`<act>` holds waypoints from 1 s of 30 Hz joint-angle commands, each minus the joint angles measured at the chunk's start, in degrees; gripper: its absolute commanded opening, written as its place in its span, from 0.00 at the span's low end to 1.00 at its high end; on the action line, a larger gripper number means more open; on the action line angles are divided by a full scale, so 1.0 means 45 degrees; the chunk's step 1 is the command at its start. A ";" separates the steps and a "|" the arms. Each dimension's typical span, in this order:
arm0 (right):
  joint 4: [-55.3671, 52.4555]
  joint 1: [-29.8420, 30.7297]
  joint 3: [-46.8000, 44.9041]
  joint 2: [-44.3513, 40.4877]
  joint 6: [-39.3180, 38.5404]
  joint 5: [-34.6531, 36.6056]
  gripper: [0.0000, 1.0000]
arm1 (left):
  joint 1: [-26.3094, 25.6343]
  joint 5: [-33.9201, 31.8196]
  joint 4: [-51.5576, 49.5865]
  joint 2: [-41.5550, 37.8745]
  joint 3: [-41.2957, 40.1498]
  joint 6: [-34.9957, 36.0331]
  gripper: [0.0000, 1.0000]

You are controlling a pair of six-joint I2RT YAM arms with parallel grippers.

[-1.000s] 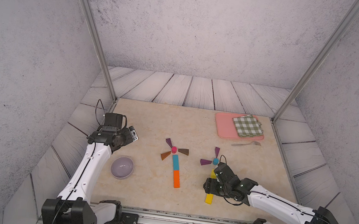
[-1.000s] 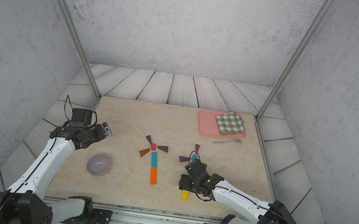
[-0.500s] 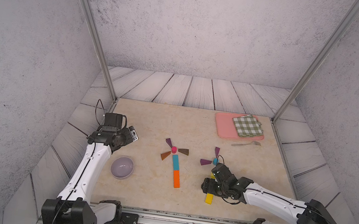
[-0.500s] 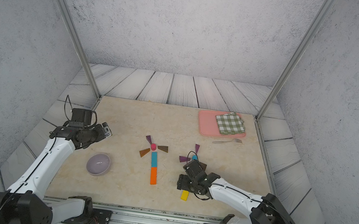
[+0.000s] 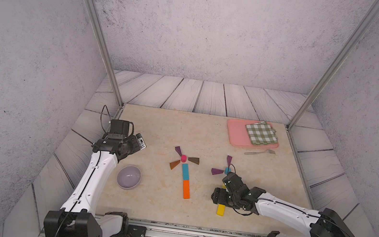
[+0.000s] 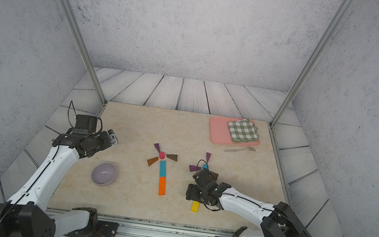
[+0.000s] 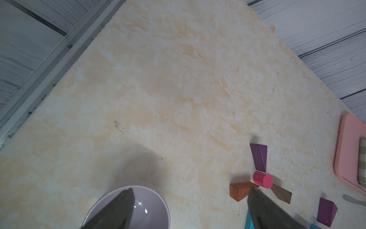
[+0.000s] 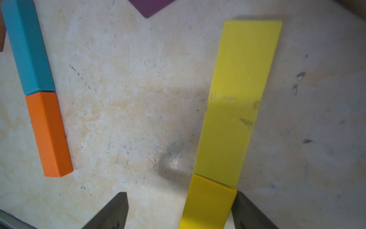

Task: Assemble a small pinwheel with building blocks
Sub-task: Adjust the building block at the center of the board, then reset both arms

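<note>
Two flat pinwheels of building blocks lie on the table. The left one has a pink cylinder [image 5: 183,158], purple and brown wedges, a teal bar [image 5: 185,171] and an orange bar [image 5: 186,189]. The right one has a blue cylinder [image 5: 227,170], two purple wedges [image 5: 216,171], a brown wedge [image 6: 213,175] and a stem of two yellow bars [image 8: 241,99]. My right gripper [image 5: 219,199] hangs low over that stem, open. The darker yellow bar [image 8: 208,206] lies between its fingers, close to one and clear of the other. My left gripper [image 5: 140,141] is open and empty at the table's left.
A lilac bowl [image 5: 128,176] sits below my left arm, near the front left. A pink tray [image 5: 236,133] with a folded green checked cloth [image 5: 261,133] stands at the back right, with a fork [image 5: 259,152] lying just in front of it.
My right gripper's jaws have spread wider over the yellow stem and the wrist has shifted slightly. The left arm and the blocks have not moved.
</note>
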 commanded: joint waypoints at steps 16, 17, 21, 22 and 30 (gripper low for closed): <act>-0.5403 -0.0080 0.2806 -0.6034 -0.4464 0.9149 0.99 | 0.0146 -0.3183 0.3460 -0.1566 -0.1891 0.0761 0.96; -0.4137 -0.0248 0.2239 -0.6604 -0.5711 1.0684 0.99 | 0.0149 -0.3393 0.4351 -0.1730 -0.2379 0.1595 0.96; 0.1806 -0.3603 -0.0668 -0.7922 -0.9010 0.9865 0.99 | 0.0578 -0.4220 0.5925 -0.1859 -0.3736 0.2322 0.96; 0.2637 -0.5047 -0.1275 -0.7951 -0.8746 0.8512 0.99 | 0.0624 -0.4220 0.6460 -0.1822 -0.4093 0.2713 0.96; 0.8021 -0.9278 -0.2609 -0.2386 -0.9085 0.6657 0.99 | 0.0633 -0.4449 1.2278 0.0085 -0.7355 0.5179 0.96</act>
